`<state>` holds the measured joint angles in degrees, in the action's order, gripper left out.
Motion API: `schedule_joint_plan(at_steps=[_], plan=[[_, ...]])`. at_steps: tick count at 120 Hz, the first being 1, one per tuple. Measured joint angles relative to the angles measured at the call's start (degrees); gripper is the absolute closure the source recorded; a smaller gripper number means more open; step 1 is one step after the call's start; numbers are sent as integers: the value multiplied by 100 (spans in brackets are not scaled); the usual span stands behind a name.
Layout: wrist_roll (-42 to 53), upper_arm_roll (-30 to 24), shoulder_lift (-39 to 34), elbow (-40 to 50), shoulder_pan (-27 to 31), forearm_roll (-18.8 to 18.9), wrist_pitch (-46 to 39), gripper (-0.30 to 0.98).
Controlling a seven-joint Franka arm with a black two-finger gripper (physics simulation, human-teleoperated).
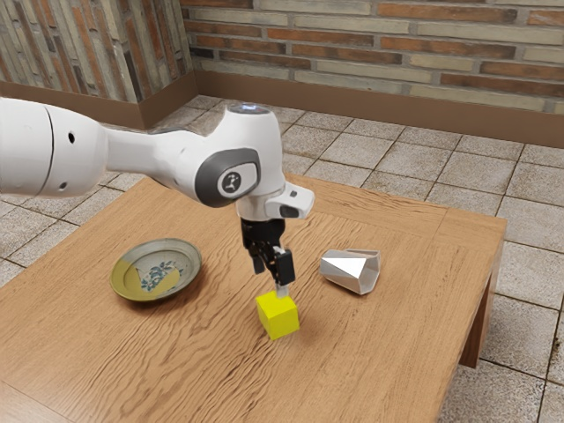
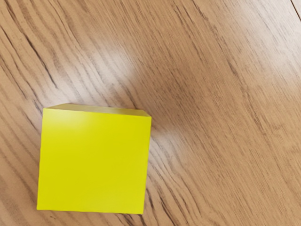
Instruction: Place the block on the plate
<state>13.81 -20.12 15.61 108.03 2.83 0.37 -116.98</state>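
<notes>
My gripper (image 1: 270, 279) hangs over the middle of the table in the exterior view, its two fingers apart and nothing between them. Right below it the yellow block (image 1: 278, 315) rests on the wood, and one fingertip overlaps the block's upper edge in that view; whether they touch I cannot tell. Seen from the wrist, the block (image 2: 94, 160) shows its whole top face. The round plate (image 1: 159, 270), greenish-yellow and grey with a blue leaf pattern, lies toward the exterior view's left, apart from the block.
A white, faceted cup-like object (image 1: 350, 270) lies on its side toward the exterior view's right of my gripper. The wooden table (image 1: 370, 370) ends at an edge farther right, with tiled floor beyond and brick walls behind.
</notes>
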Motion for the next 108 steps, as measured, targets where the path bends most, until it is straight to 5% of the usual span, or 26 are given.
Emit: schedule_joint_plan(at_steps=[108], plan=[[353,35,132,516,17,-295,-751,0]])
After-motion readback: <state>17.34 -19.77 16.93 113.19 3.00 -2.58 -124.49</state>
